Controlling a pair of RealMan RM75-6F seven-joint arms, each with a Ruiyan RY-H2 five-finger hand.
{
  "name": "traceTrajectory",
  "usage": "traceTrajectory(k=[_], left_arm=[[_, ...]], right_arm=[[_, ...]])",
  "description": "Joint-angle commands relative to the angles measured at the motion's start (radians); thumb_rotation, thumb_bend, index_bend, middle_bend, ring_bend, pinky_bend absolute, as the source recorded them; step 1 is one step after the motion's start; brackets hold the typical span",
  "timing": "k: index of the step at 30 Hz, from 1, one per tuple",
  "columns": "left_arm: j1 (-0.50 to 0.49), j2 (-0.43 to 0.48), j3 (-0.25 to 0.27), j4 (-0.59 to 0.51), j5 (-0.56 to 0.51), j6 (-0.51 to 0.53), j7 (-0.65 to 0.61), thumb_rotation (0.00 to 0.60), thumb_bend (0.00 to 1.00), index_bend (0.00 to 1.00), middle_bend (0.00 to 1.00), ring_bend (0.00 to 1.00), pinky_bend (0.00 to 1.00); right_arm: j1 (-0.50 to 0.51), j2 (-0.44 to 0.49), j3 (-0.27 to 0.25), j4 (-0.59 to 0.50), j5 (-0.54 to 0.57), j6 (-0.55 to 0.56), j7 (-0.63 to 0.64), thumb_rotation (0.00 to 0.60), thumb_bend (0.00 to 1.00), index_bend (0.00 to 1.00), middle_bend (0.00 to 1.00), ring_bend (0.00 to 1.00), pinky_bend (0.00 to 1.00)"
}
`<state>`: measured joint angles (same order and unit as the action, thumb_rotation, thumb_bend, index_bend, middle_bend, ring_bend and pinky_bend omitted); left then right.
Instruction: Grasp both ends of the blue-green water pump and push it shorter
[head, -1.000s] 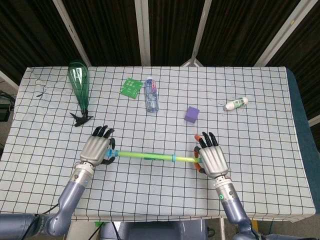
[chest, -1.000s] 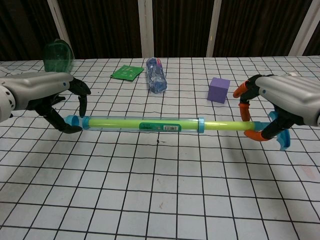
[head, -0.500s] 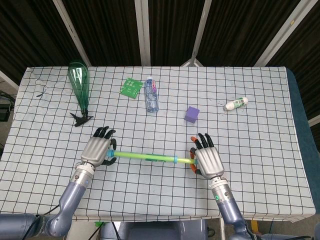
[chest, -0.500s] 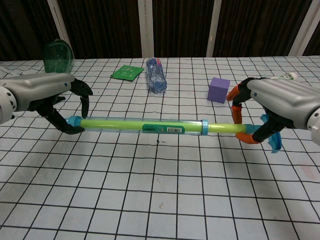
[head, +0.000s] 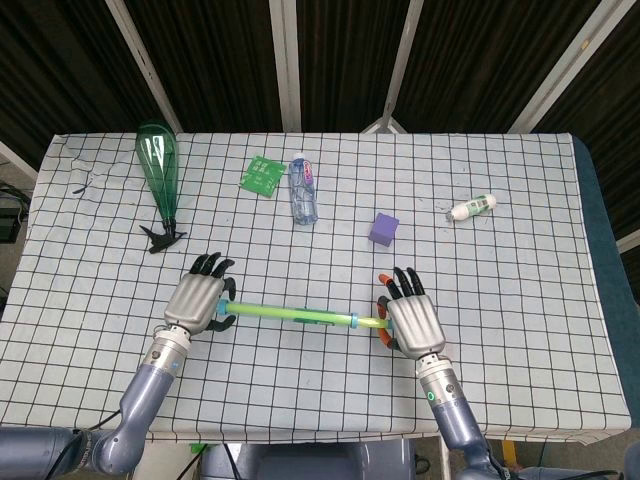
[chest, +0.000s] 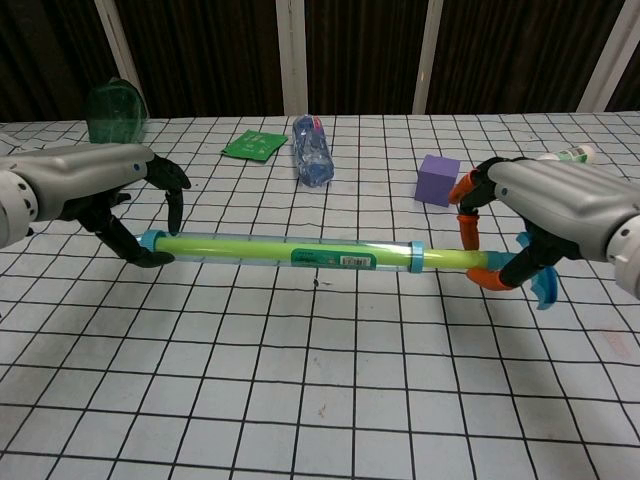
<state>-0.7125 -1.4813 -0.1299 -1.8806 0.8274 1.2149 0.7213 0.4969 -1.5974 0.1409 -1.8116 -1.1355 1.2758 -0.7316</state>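
The blue-green water pump (chest: 285, 250) (head: 290, 314) is a long yellow-green tube with light-blue caps, held level a little above the checked table. My left hand (chest: 95, 190) (head: 200, 301) grips its left cap with dark fingers curled around it. My right hand (chest: 545, 205) (head: 410, 318) holds the right end, orange-tipped fingers wrapped over the thin plunger rod (chest: 450, 259) and the blue handle (chest: 540, 285). Only a short piece of rod shows between the tube's right cap and my right hand.
Behind the pump lie a purple cube (chest: 438, 180) (head: 384, 229), a clear plastic bottle (chest: 312, 150) (head: 302, 188), a green packet (head: 260, 175), a green flask-shaped object (head: 158, 170) at the far left and a small white bottle (head: 472, 209) at the far right.
My right hand has moved left along the table, pushing the rod into the tube. The exposed rod is shorter. My left hand has shifted slightly right with its end.
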Motion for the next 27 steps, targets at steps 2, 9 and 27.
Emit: traceTrajectory(k=[2, 9, 27], left_arm=[[0.002, 0.001, 0.003, 0.002, 0.004, 0.000, -0.006, 0.600, 0.31, 0.39, 0.06, 0.00, 0.00], [0.014, 0.013, 0.009, 0.009, 0.014, 0.002, -0.034, 0.600, 0.16, 0.19, 0.02, 0.00, 0.00], [0.132, 0.146, 0.067, -0.070, 0.141, 0.076, -0.192, 0.600, 0.13, 0.17, 0.03, 0.00, 0.00]], right_arm=[[0.001, 0.009, -0.005, 0.002, 0.006, -0.002, -0.013, 0.600, 0.41, 0.31, 0.13, 0.00, 0.00], [-0.002, 0.039, -0.007, -0.004, 0.034, -0.008, -0.016, 0.600, 0.41, 0.00, 0.00, 0.00, 0.00], [-0.093, 0.230, -0.065, -0.040, -0.017, 0.025, 0.156, 0.600, 0.32, 0.00, 0.00, 0.00, 0.00]])
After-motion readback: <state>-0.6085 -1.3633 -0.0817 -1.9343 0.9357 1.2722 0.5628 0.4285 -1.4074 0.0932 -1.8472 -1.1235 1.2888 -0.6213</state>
